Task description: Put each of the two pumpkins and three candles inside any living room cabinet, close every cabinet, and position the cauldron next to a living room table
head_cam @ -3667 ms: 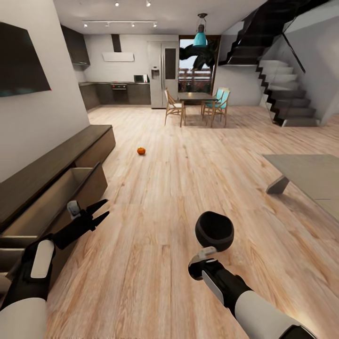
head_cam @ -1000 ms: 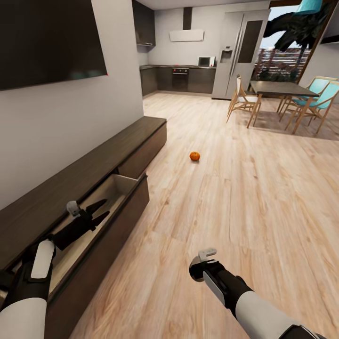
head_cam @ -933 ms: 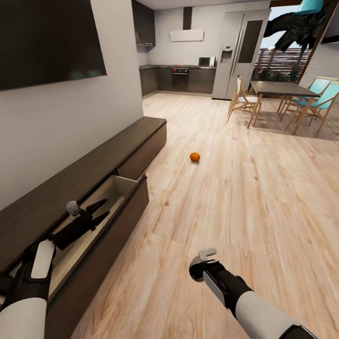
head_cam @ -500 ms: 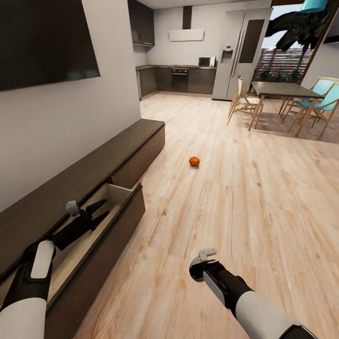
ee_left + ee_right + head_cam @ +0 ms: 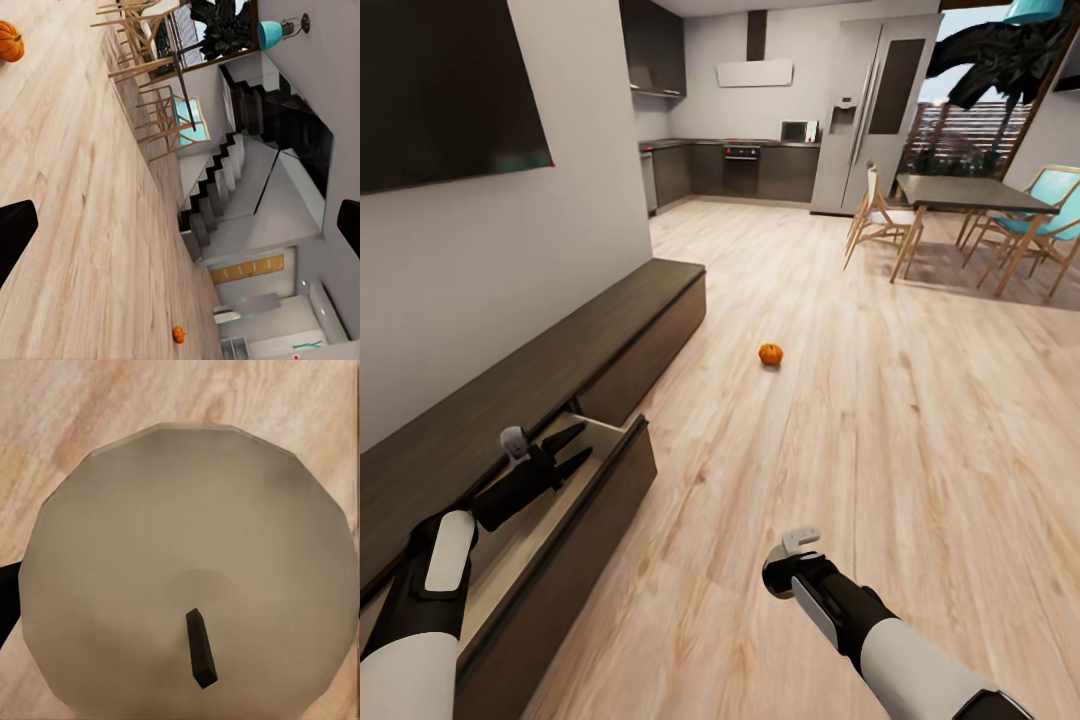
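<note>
Head view: robot rolls along the living-rm wall, left gripper (image 5: 568, 452) w/ fingers spread and empty, hovering over the pulled-out drawer (image 5: 575, 470) of the low dark cabinet (image 5: 600, 335) at 9 o'clock. Right gripper (image 5: 792, 560) sits low at 6 o'clock; from this angle I can't tell what it carries. One pumpkin (image 5: 770, 353) lies on the plank floor (image 5: 880, 420) at 12 o'clock, well apart from the cabinet. Dining table (image 5: 965, 192) w/ chairs at 2 o'clock, kitchen beyond, dark TV (image 5: 445, 90) on the wall at 10 o'clock.

Left wrist view: both finger tips at the frame edges, wide apart, nothing between. Pumpkin (image 5: 10, 40) on bare boards; a second pumpkin (image 5: 178, 334) far off across the room nr the staircase (image 5: 225, 180).

Right wrist view: right gripper clamped round a candle (image 5: 187, 570), pale flat top w/ dark wick (image 5: 200, 658), floor beneath.

Judgement: step in hand looks like delivering the candle to the open drawer. Best done by stopping the base square to the drawer, swinging the right arm over the beige lining, lowering before release so the candle doesn't topple or roll. Floor is smooth; dropped items would roll.
</note>
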{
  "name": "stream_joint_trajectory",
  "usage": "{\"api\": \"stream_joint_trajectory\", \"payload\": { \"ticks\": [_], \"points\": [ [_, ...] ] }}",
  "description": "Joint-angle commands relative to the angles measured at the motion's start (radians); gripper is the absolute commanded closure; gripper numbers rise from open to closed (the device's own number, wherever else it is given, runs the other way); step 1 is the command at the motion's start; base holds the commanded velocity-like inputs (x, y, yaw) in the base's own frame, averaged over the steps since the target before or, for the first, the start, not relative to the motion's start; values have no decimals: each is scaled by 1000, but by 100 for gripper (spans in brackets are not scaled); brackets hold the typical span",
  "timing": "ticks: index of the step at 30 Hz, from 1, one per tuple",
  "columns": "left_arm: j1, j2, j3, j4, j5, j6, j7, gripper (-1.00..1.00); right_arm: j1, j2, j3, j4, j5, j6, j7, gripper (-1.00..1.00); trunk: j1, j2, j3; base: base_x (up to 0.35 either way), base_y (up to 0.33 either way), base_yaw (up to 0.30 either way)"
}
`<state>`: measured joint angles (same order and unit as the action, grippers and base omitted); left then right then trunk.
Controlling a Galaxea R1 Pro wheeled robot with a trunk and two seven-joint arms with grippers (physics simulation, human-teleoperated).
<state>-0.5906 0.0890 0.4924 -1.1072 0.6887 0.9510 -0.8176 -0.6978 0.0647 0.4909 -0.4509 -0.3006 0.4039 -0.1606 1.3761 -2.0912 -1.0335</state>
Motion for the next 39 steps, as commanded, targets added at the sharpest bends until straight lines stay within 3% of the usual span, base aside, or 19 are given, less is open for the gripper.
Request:
{"api": "stream_joint_trajectory", "payload": {
  "ticks": [1, 26, 32, 39],
  "points": [
    [0, 0, 0, 0, 0, 0, 0, -100, 0, 0, 0, 0, 0, 0, 0, 100, 0, 0, 0, 337, -86, 0],
    [0, 0, 0, 1, 0, 0, 0, -100, 0, 0, 0, 1, -1, 0, 0, 100, 0, 0, 0, 337, -86, 1],
    [0, 0, 0, 1, 0, 0, 0, -100, 0, 3, 0, 1, -2, 0, 0, 100, 0, 0, 0, 321, -80, 207],
    [0, 0, 0, 1, 0, 0, 0, -100, 0, 3, 0, 1, -2, 0, 0, 100, 0, 0, 0, 68, -13, 282]
  ]
}}
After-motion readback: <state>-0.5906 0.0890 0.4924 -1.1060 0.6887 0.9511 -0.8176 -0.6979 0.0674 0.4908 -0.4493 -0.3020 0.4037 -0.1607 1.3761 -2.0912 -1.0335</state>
